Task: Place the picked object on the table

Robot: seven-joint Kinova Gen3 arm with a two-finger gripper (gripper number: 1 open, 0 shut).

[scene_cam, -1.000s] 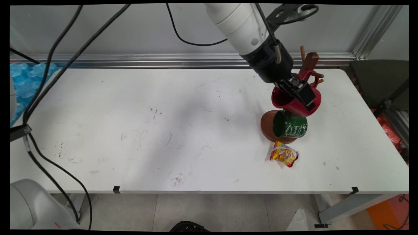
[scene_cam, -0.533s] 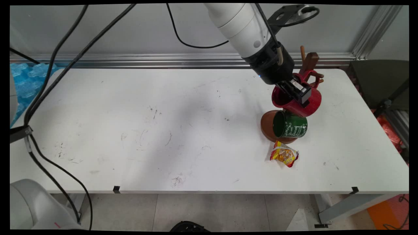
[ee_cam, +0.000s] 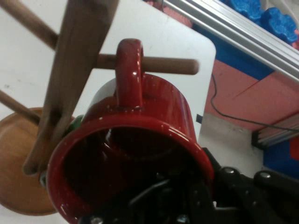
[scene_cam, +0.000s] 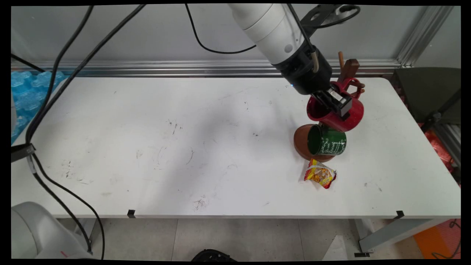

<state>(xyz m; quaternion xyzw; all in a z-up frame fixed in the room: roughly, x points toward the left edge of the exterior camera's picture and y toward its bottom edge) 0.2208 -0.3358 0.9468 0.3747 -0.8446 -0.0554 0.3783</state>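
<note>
You see the gripper (scene_cam: 336, 103) clenched on the rim of the red mug (scene_cam: 340, 116), one finger hidden inside it. The mug's handle (ee_cam: 128, 70) hangs over a peg (ee_cam: 159, 64) of the wooden mug tree (scene_cam: 347, 71) near the table's (scene_cam: 184, 147) far right corner. The green mug (scene_cam: 327, 141) hides part of the tree's round base (scene_cam: 300, 141); a snack packet (scene_cam: 319, 175) lies just beside it.

Glossy red mug (scene_cam: 335, 113) tilted, its handle (ee_cam: 128, 70) looped over a wooden peg (ee_cam: 159, 64).

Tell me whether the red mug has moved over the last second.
Yes, slightly: the red mug, gripped at its rim by the gripper, shifted right toward the wooden mug tree, while the green mug stayed put.
</note>
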